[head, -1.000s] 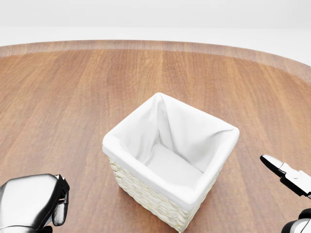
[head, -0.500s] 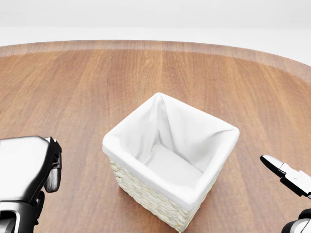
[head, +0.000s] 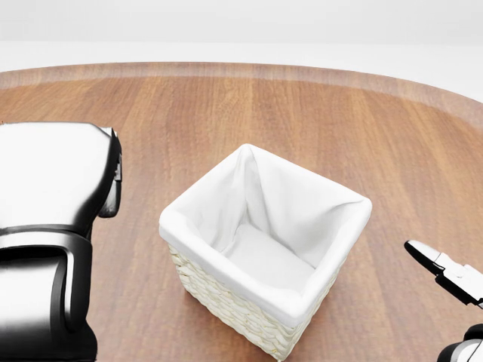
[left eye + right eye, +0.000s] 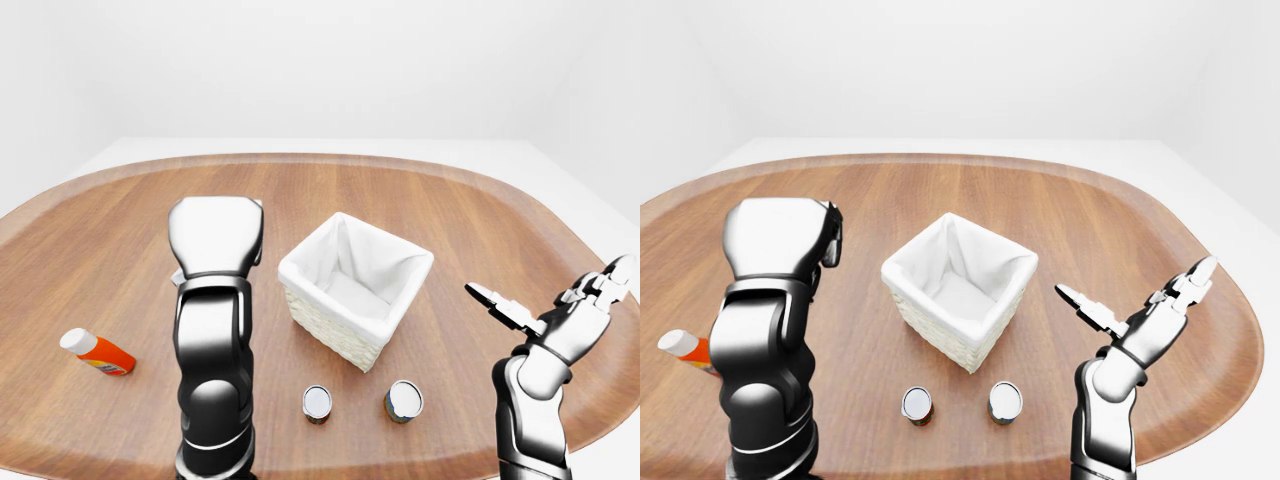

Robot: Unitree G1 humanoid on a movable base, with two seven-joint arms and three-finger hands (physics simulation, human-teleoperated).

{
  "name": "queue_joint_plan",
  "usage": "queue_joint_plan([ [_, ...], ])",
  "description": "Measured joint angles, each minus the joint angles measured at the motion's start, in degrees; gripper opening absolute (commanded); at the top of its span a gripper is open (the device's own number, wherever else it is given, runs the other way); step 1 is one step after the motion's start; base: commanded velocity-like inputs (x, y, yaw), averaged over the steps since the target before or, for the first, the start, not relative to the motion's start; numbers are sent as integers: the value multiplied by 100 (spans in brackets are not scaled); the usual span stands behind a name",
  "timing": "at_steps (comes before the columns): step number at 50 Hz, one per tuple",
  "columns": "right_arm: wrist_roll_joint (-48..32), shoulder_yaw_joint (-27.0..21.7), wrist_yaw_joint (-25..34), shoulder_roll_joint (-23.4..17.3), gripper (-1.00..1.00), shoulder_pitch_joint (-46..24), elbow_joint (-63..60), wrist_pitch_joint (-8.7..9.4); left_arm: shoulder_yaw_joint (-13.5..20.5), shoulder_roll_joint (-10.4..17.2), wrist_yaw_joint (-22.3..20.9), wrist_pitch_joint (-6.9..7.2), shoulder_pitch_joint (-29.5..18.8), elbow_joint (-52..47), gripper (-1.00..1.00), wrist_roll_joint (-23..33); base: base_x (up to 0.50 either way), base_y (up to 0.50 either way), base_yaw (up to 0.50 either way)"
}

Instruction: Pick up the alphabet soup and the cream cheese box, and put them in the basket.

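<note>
Nearest the robot, two cans stand upright on the bench [image 4: 560, 230] — a left can [image 4: 317, 402] and a right can [image 4: 404, 400] — just below the basket [image 4: 355, 288] in the left-eye view. Which one is the alphabet soup cannot be told, since only the lids face the cameras. No cream cheese box is seen; it may be hidden by the left arm.

The right hand [image 4: 548, 312] is held with fingers spread, empty, to the right of the cans and raised above them — the right can is judged nearer to it. The left hand [image 4: 216, 235] is raised beside the basket; its back is shown, so its grip cannot be told. A bottle [image 4: 96, 352] lies far left.
</note>
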Motion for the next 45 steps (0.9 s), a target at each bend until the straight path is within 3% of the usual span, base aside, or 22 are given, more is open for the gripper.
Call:
queue_joint_plan([
  [22,11,1,0,-2,100,-3,5,0,-221,-488,0,0,-763,1221,-100,39,0,0,0],
  [45,26,-5,0,-4,100,-4,6,0,-513,-945,0,0,-1043,1869,-100,-46,0,0,0],
])
